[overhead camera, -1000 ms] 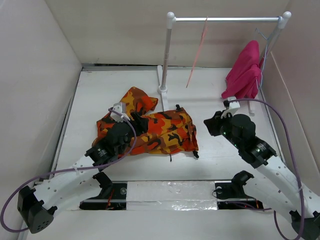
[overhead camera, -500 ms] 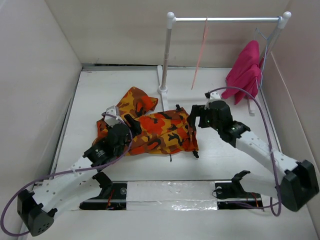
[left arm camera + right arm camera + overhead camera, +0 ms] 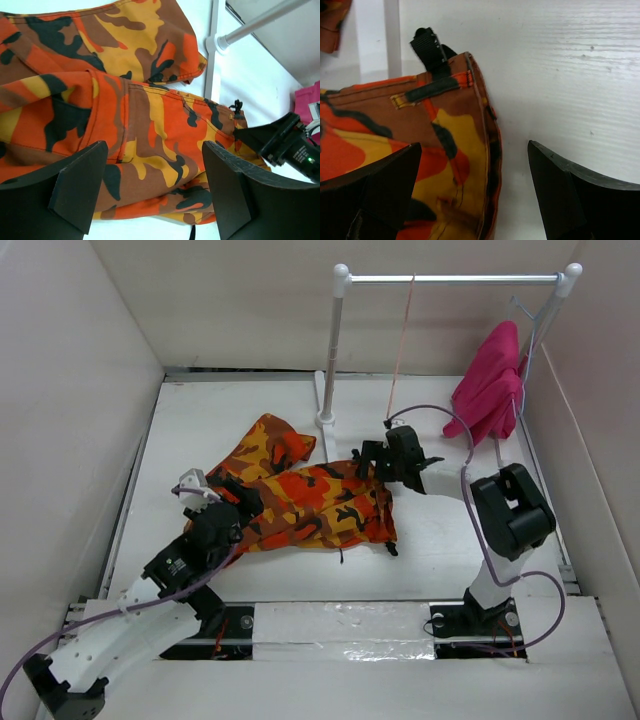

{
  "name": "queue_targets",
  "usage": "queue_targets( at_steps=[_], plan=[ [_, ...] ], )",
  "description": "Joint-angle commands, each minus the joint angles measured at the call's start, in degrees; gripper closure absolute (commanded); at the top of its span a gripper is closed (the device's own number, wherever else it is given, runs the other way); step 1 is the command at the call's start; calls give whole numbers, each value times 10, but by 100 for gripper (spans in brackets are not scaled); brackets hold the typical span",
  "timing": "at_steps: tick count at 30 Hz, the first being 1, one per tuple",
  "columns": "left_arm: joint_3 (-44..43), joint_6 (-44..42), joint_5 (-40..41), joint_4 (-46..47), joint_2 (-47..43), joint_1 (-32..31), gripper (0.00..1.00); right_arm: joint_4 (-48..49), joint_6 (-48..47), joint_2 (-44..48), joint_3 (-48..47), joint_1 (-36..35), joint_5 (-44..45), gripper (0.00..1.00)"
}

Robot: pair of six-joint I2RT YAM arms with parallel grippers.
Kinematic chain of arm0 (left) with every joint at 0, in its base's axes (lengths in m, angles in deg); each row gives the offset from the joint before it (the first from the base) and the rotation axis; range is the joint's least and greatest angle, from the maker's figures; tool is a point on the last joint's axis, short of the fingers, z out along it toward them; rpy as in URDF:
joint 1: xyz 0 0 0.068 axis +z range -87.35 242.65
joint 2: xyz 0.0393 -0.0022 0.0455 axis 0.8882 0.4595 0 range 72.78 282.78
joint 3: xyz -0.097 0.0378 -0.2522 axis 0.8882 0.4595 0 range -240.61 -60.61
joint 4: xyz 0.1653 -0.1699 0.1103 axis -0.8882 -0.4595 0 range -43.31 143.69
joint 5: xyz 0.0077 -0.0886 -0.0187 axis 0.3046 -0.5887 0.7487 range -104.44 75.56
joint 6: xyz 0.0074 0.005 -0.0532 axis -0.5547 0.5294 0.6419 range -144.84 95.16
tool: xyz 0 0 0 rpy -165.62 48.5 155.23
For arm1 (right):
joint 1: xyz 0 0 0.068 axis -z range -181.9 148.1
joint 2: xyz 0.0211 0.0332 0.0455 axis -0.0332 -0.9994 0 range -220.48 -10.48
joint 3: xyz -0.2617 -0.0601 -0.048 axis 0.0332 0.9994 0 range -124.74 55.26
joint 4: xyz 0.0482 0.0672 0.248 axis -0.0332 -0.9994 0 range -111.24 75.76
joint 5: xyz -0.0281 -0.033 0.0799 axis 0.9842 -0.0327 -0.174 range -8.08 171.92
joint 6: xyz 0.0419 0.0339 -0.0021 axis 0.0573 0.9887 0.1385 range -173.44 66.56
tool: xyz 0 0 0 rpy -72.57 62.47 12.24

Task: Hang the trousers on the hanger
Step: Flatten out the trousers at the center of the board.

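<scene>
Swinging in from the right, the right gripper [image 3: 368,462] now hovers at the waistband corner of the trousers [image 3: 310,508], heaped on the table [image 3: 200,420]. Its fingers [image 3: 375,195] and those of the left gripper [image 3: 243,502] gape, holding nothing. A grasp looks near; the hanger [image 3: 400,350] waits on the rail [image 3: 450,279].

The left arm [image 3: 110,625] is built of flat white links dotted with small dark holes, joined by rounded matte-black motor housings [image 3: 180,562]. A thin purple cable [image 3: 40,650] runs along it, and a small white camera block [image 3: 192,483] caps its wrist. The right arm [image 3: 487,585] has the same white links, a bulky black elbow housing [image 3: 510,508] and a second purple cable [image 3: 430,407] looping beside it. Each arm stands on a black base plate [image 3: 215,620]. The left tool [image 3: 152,150] and right tool [image 3: 472,150] each carry two thick, matte-black, wedge-shaped fingers [image 3: 80,192] with bevelled edges. A tiny green light [image 3: 306,160] glows on the right tool's black body.
</scene>
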Motion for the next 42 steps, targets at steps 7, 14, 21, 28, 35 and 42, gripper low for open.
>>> queue_targets(
  at_steps=[7, 14, 21, 28, 35, 42],
  plan=[
    [6, 88, 72, -90, -8, -3, 24, 137, 22, -65, -14, -5, -95, 51],
    [11, 71, 61, -69, 3, -3, 22, 195, 35, 65, 64, 35, -93, 100],
    [-10, 4, 35, 16, 52, -3, 22, 65, 15, 366, 131, 103, 60, 100],
    [-26, -50, -38, 103, 125, 9, 20, -75, -22, 514, 122, 162, 89, 100],
    [36, -30, -114, 112, 167, 9, 27, -99, -38, 570, 142, 172, 108, 100],
    [118, -35, -220, 138, 126, -46, 67, -118, -59, 546, 112, 177, 116, 100]
  ],
)
